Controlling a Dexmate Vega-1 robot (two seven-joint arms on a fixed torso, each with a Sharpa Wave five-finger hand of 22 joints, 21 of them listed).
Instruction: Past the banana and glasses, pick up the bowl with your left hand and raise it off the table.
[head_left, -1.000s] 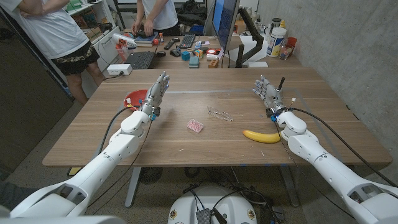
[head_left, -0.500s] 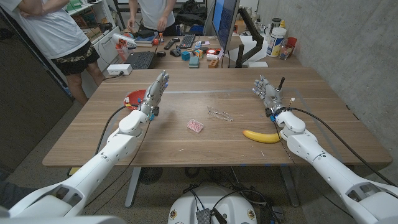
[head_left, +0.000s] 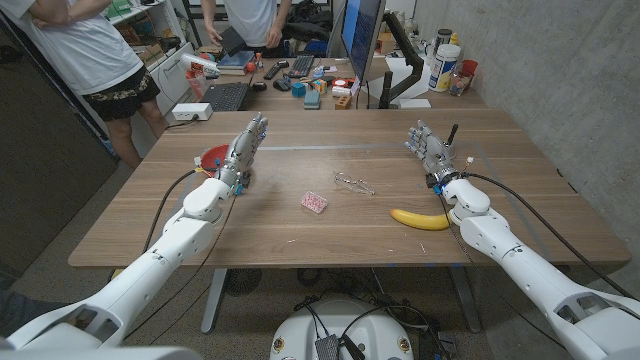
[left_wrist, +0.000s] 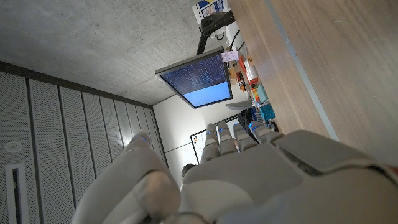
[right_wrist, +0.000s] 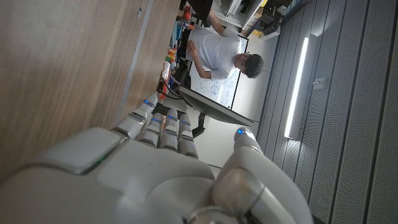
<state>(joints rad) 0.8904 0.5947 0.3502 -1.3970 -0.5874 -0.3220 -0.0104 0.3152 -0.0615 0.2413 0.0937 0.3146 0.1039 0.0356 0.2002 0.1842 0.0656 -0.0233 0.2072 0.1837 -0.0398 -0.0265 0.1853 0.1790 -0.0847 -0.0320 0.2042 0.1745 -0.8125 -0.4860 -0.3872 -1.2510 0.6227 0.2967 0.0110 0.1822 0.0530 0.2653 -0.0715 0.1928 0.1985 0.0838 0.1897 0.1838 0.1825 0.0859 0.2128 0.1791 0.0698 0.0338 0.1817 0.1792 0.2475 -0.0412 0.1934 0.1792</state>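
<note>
Here — one bowl (head_left: 213, 157), one banana (head_left: 420, 218), one glasses (head_left: 353, 182).

Wooden table (head_left: 300, 240), red bowl (head_left: 211, 157), glasses (head_left: 353, 182), banana (head_left: 419, 218), small pink packet (head_left: 314, 202)

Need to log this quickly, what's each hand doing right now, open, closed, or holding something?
Left hand: open, holding nothing, next to the red bowl.
Right hand: open, holding nothing, beyond the banana.
</note>
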